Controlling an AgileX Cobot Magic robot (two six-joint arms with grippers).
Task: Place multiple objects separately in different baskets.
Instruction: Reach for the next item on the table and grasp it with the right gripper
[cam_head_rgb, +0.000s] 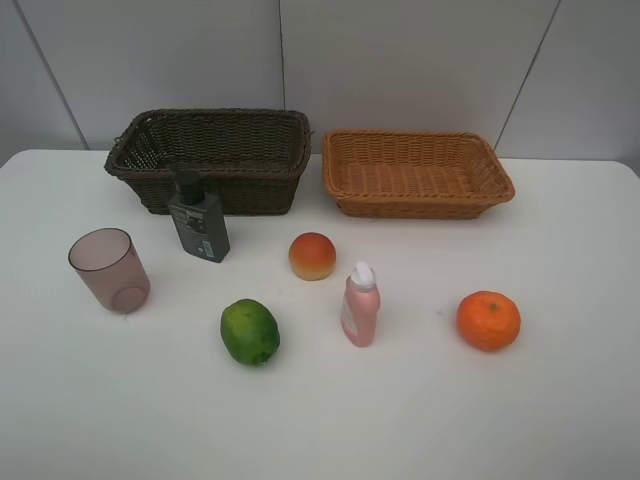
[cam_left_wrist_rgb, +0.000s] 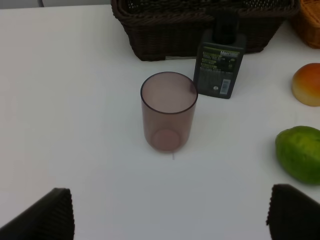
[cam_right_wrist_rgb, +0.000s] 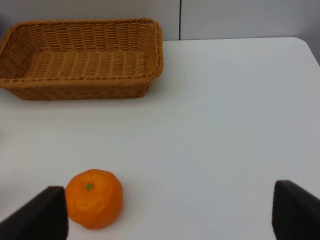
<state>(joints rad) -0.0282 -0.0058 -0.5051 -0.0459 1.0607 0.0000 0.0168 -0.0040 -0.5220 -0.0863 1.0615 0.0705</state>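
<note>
left gripper (cam_left_wrist_rgb: 170, 215) and right gripper (cam_right_wrist_rgb: 167, 212) are both released, holding nothing; the lime (cam_head_rgb: 250, 331) lies at 4 o'clock of the cup (cam_head_rgb: 108, 268).

Dark basket (cam_head_rgb: 210, 160): woven wicker, rough, dull brown. Tan basket (cam_head_rgb: 415, 172): same kind of weave, tighter, slight sheen. Cup (cam_head_rgb: 108, 268): see-through mauve plastic, smooth. Pump bottle (cam_head_rgb: 199, 222): dark green plastic, semi-matt, with a printed label (cam_left_wrist_rgb: 220, 67). Pink bottle (cam_head_rgb: 360, 315): smooth glossy plastic, white cap (cam_head_rgb: 362, 273) likewise. Lime (cam_head_rgb: 249, 331): waxy, faintly pebbled skin. Orange (cam_head_rgb: 488, 320): dimpled skin, soft shine. Peach (cam_head_rgb: 312, 256): smooth, matt. Table (cam_head_rgb: 560, 400): white, smooth, matt
</note>
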